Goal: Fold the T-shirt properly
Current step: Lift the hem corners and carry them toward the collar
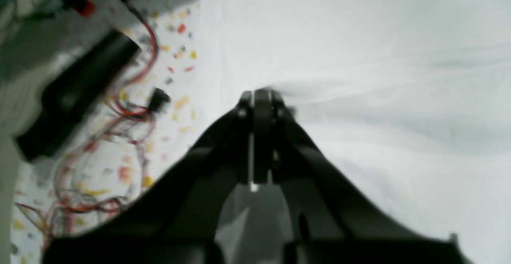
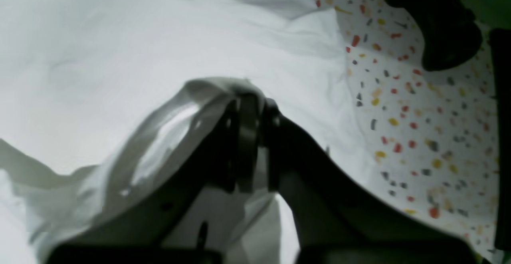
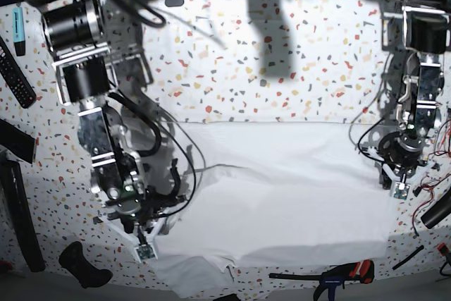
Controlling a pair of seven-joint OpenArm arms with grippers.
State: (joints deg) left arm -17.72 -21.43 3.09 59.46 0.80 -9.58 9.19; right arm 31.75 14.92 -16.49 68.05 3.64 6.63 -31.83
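Note:
The white T-shirt (image 3: pixel 282 195) lies spread across the front half of the speckled tabletop (image 3: pixel 282 68), with a loose bunched part at its front left. My right gripper (image 2: pixel 247 94) is shut on a raised fold of the T-shirt (image 2: pixel 100 56), and the cloth drapes over its fingers; in the base view it is at the shirt's left edge (image 3: pixel 151 227). My left gripper (image 1: pixel 261 94) is shut at the shirt's right edge, with wrinkles in the T-shirt (image 1: pixel 379 76) running out from its tips; in the base view it sits at the right (image 3: pixel 392 175).
A black and orange clamp (image 3: pixel 342 273) lies at the front edge. Red wires (image 1: pixel 131 108) and a black cylinder (image 1: pixel 76 92) lie beside the left gripper. A black knob-shaped object (image 2: pixel 439 24) and a remote (image 3: pixel 14 72) lie on the left side.

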